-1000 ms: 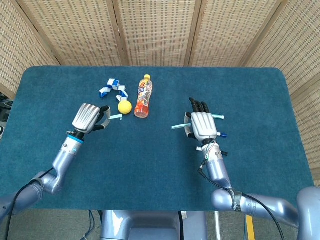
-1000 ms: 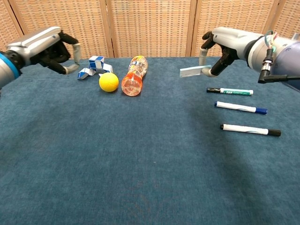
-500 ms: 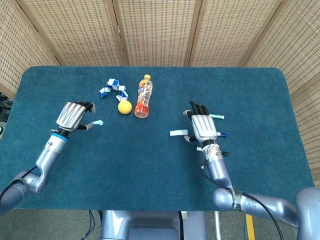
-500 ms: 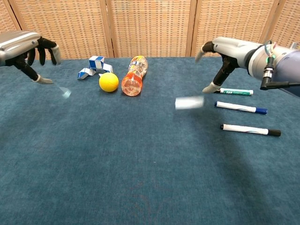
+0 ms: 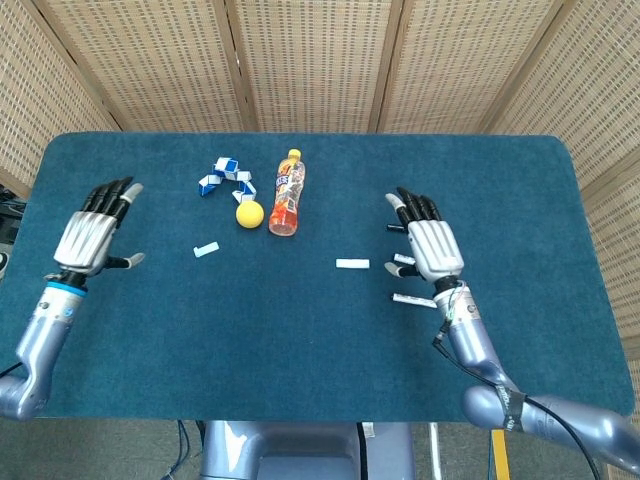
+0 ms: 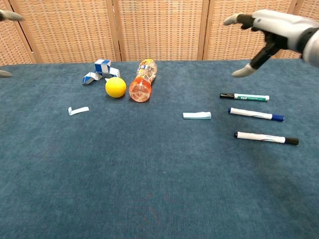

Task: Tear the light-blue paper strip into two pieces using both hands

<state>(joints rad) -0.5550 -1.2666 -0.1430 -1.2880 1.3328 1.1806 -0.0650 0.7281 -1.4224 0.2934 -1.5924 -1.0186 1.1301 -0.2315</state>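
Two light-blue paper pieces lie flat on the blue cloth. The shorter piece (image 5: 206, 250) (image 6: 78, 110) rests left of the ball, and the longer piece (image 5: 352, 264) (image 6: 197, 115) lies near the middle. My left hand (image 5: 92, 232) is open at the far left, fingers spread, well clear of the short piece; the chest view shows only its fingertips (image 6: 6, 16) at the frame's edge. My right hand (image 5: 428, 245) (image 6: 266, 27) is open too, raised to the right of the long piece, holding nothing.
A yellow ball (image 5: 249, 214), an orange drink bottle (image 5: 287, 192) on its side and a blue-white folding puzzle (image 5: 224, 176) sit at the back left. Three markers (image 6: 244, 97) (image 6: 256, 114) (image 6: 266, 138) lie on the right, under and beside my right hand.
Both hands let go of their paper pieces, which dropped onto the cloth. The left hand swung out to the far left and the right hand moved right, both opening wide.
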